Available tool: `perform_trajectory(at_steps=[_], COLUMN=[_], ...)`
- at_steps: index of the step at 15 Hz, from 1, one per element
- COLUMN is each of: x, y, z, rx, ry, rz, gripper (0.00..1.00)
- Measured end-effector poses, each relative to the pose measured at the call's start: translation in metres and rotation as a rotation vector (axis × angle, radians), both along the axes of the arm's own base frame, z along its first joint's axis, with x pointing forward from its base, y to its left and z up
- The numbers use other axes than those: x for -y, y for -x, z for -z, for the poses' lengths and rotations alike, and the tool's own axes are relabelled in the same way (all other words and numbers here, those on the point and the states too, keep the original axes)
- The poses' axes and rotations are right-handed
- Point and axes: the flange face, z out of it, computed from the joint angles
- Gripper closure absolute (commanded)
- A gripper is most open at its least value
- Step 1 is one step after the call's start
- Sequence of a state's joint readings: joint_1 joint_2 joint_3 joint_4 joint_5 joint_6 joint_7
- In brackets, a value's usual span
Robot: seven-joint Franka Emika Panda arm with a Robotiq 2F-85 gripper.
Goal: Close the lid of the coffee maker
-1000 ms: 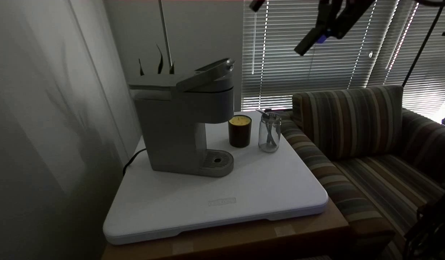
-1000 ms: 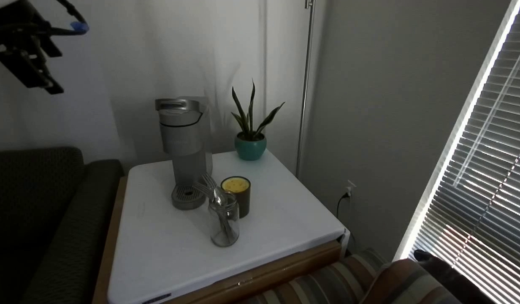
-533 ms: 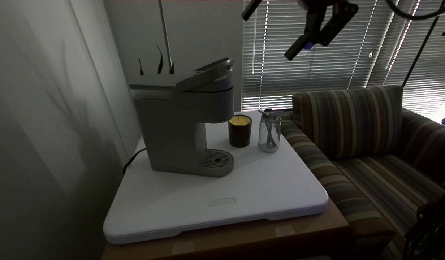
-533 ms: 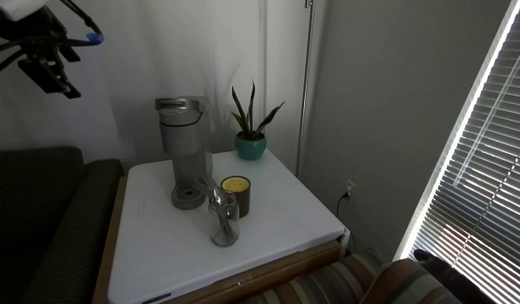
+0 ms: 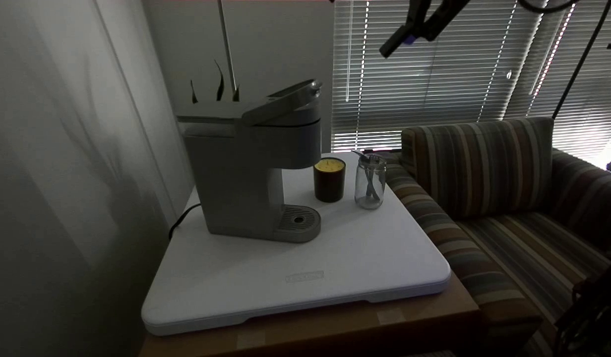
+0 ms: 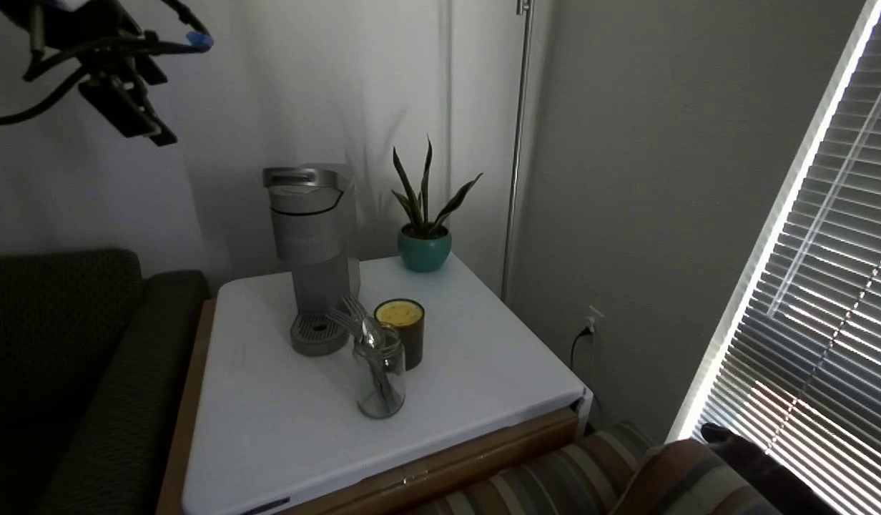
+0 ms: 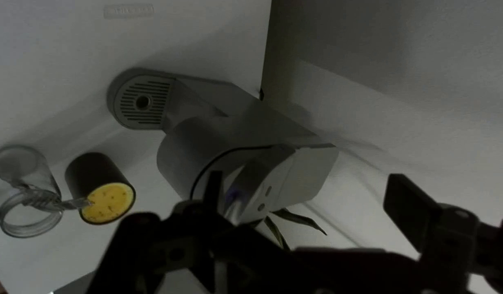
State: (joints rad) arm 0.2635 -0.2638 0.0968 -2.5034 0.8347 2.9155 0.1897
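Observation:
The grey coffee maker (image 5: 236, 183) stands upright on the white tabletop (image 5: 226, 282); it also shows in the other views (image 6: 308, 239) (image 7: 239, 110). Its lid (image 5: 280, 106) slants upward toward the front, with its front end raised above the brew head. The lid's front handle end (image 6: 301, 176) shows in an exterior view, and its top (image 7: 268, 179) in the wrist view. My gripper (image 7: 306, 188) is open and empty, its fingers wide apart. It hangs above and in front of the coffee maker, apart from it, partly cut off in an exterior view (image 5: 359, 26). It also shows here (image 6: 161, 107).
A dark cup with a yellow candle (image 5: 329, 183) and a glass jar of cutlery (image 5: 370, 186) stand beside the coffee maker. A plant in a teal pot (image 6: 424, 249) stands behind. A wall (image 5: 122, 173) and a striped armchair (image 5: 476, 168) border the table.
My gripper has moved closer to the coffee maker, dipping a little and then rising, and stays open. The coffee maker and its lid look the same.

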Motion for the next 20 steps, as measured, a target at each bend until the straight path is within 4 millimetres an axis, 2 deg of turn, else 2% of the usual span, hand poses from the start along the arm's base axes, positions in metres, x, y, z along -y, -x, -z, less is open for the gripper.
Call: perform_trajectory(at_steps=[4,6,8,9,10,13,20], x=[0.005,0.002,-0.002,-0.003,-0.003,0.002,0.029], y=[-0.042,-0.066,-0.090,-0.101,-0.109,-0.125,-0.126], z=[-0.021,-0.018,-0.005,0.004,0.014,0.034,0.036], rx=[0.087,0.113,0.119,0.118,0.114,0.103,0.130], ry=[0.015,0.006,0.001,0.002,0.003,-0.004,-0.050], rz=[-0.054,-0.082,-0.100,-0.104,-0.104,-0.086,0.005], gripper=[0.00,0.00,0.02,0.26,0.26,0.47,0.95])
